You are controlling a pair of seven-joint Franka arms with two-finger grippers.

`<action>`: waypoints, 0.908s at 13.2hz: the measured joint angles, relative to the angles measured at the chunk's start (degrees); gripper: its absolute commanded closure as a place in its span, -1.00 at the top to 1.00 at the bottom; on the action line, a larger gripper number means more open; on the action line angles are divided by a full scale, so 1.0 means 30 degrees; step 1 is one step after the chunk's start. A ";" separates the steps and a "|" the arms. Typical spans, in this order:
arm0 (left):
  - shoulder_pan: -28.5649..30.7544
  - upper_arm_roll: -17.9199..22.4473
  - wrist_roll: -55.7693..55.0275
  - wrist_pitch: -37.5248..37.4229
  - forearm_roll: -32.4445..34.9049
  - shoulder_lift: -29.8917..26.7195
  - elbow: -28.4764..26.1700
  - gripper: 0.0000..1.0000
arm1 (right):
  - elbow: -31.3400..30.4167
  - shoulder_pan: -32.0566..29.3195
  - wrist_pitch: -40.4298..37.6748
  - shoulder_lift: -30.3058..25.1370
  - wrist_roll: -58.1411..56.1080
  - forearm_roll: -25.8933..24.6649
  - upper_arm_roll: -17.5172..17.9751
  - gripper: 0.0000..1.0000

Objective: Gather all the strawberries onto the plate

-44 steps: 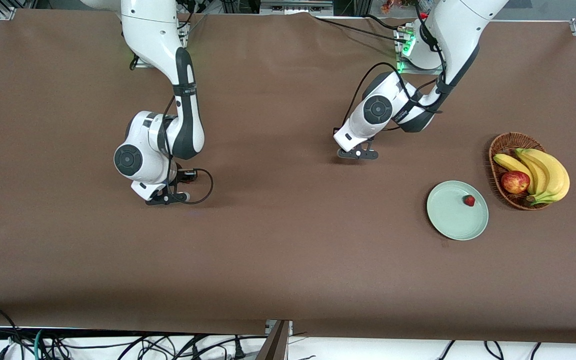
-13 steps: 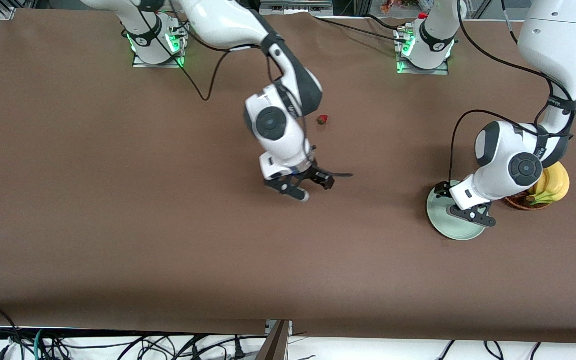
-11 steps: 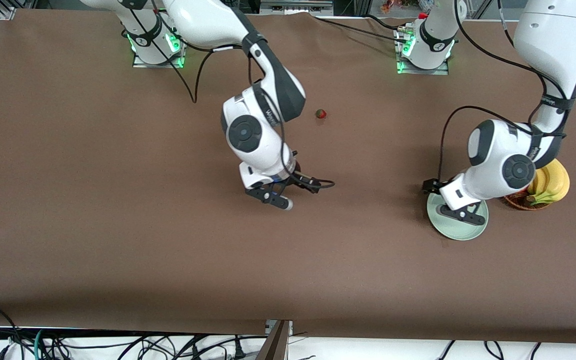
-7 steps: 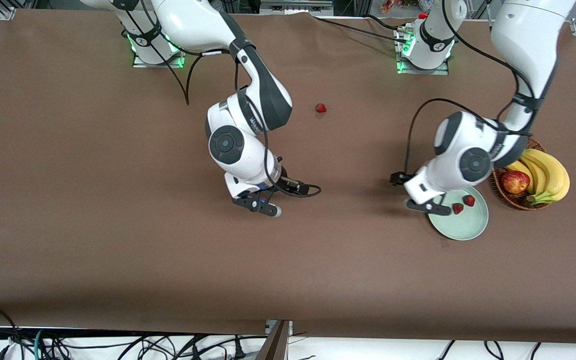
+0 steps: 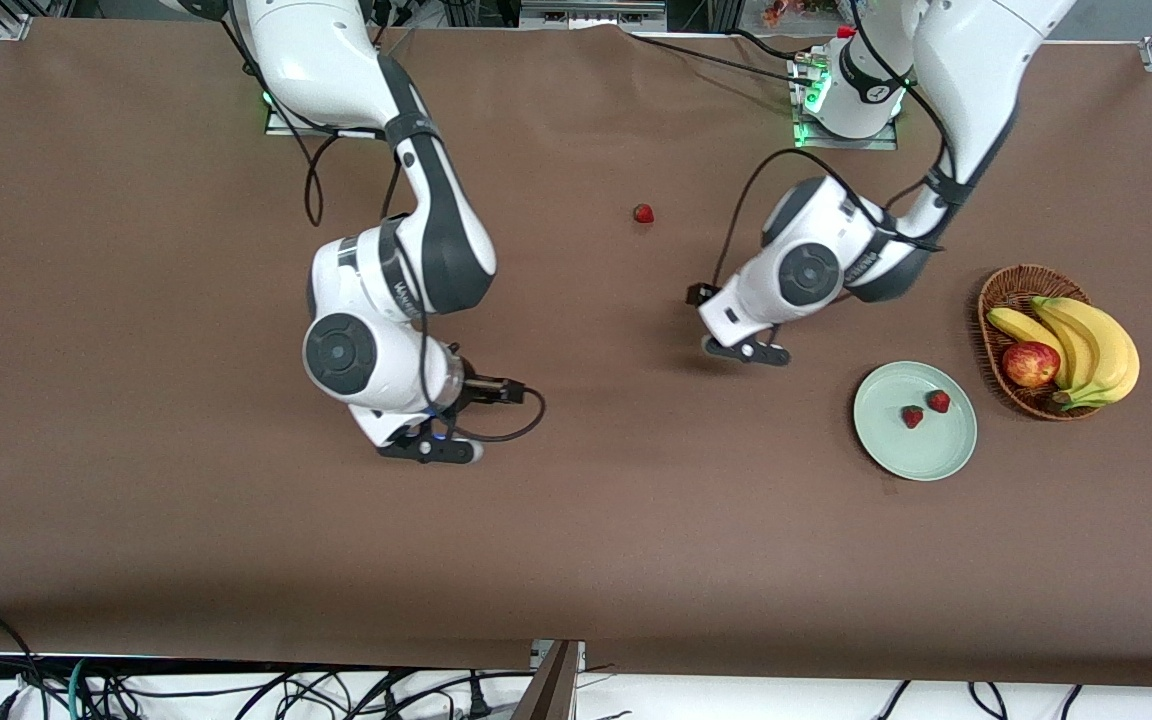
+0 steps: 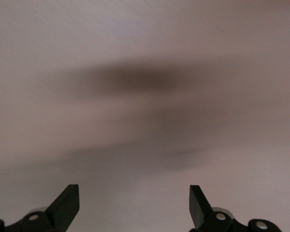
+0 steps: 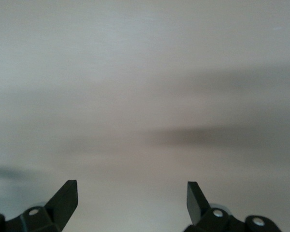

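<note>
While the right gripper [image 5: 431,449] hangs with jaws wide and empty over the mid-table, one strawberry [image 5: 643,213] lies toward the edge by the robots' bases. Next, the left gripper [image 5: 747,351] hovers spread wide, holding nothing. Two strawberries [image 5: 912,416] sit in the plate [image 5: 926,455] beside the basket [image 5: 1004,290], near the left arm's end.

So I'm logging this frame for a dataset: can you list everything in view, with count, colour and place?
strawberries: two, red, on the plate
strawberry: one, red, on the bare table between the arms' bases
plate: one, pale green, beside the basket
basket: one, brown wicker, at the left arm's end
bananas: one bunch, yellow, in the basket
apple: one, red-yellow, in the basket
table: one, brown
left gripper: open, over bare table
right gripper: open, over bare table
</note>
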 measured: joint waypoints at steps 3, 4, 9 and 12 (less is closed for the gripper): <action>-0.0083 -0.2034 -0.3253 0.1632 0.0001 -0.0528 -0.1946 1.00 | -0.1350 0.0032 -0.0094 -0.0412 -0.1017 -0.0644 -0.0621 0.98; -0.0108 -0.2531 -0.4259 0.2094 0.0002 -0.0732 -0.2543 1.00 | -0.1523 0.0111 -0.0411 -0.0891 -0.1057 -0.1457 -0.0781 0.98; -0.0284 -0.4693 -0.9701 0.3493 0.1851 -0.1158 -0.4366 1.00 | -0.3580 0.1455 -0.1671 -0.5421 -0.1049 -0.5450 -0.1184 0.98; -0.0824 -0.5077 -1.2409 0.4922 0.3304 -0.1158 -0.5465 1.00 | -0.4448 0.1586 -0.2756 -0.7618 -0.1128 -0.6766 -0.1194 0.98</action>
